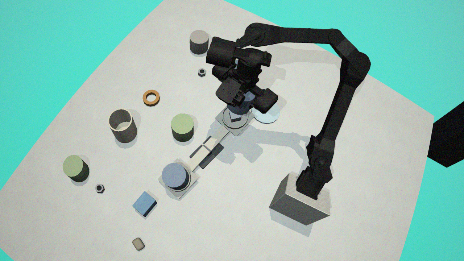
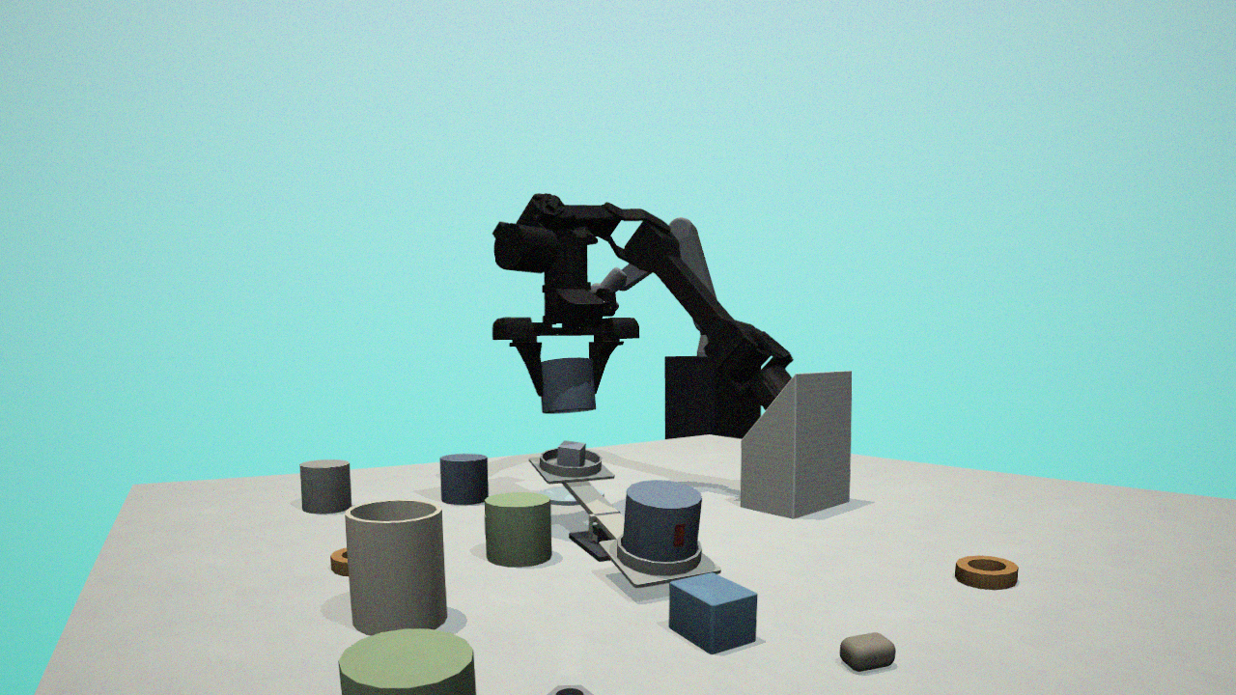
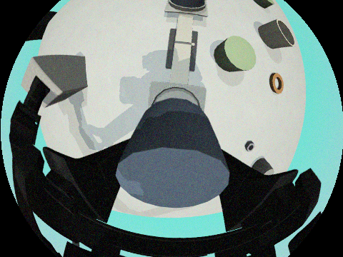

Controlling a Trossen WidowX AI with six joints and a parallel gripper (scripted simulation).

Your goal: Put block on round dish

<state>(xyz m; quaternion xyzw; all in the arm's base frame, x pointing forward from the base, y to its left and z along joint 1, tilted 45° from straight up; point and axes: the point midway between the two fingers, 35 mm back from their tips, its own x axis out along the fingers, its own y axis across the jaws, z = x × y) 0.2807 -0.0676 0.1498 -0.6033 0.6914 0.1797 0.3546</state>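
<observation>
Balance (image 1: 199, 155) (image 2: 593, 509) (image 3: 183, 32) is tilting, near end low in exterior view. Gripper (image 1: 241, 100) (image 2: 568, 380) (image 3: 174, 148) is pinching the lifted cup (image 1: 239, 105) (image 2: 568, 385) (image 3: 172, 176), upper centre of the top frame; keep it level, swing wide of the dish (image 1: 267, 114) (image 2: 561, 495). Block (image 1: 234, 116) (image 2: 570, 454) is sitting uncovered on the far pan, below the cup.

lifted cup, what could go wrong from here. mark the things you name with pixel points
The end effector (image 1: 241, 101) (image 2: 568, 388) (image 3: 174, 148) holds the lifted cup (image 1: 238, 107) (image 2: 568, 385) (image 3: 173, 178) above the uncovered block (image 1: 234, 116) (image 2: 570, 454); a slip could drop it onto the block.

The round dish (image 1: 268, 114) (image 2: 561, 496) lies right beside that end of the balance (image 1: 203, 152) (image 2: 596, 505) (image 3: 184, 28), so carrying the cup that way might bring it over the dish.

The other cup (image 1: 175, 177) (image 2: 661, 521) (image 3: 187, 3) rides the same beam, so a bump could shift it.
</observation>
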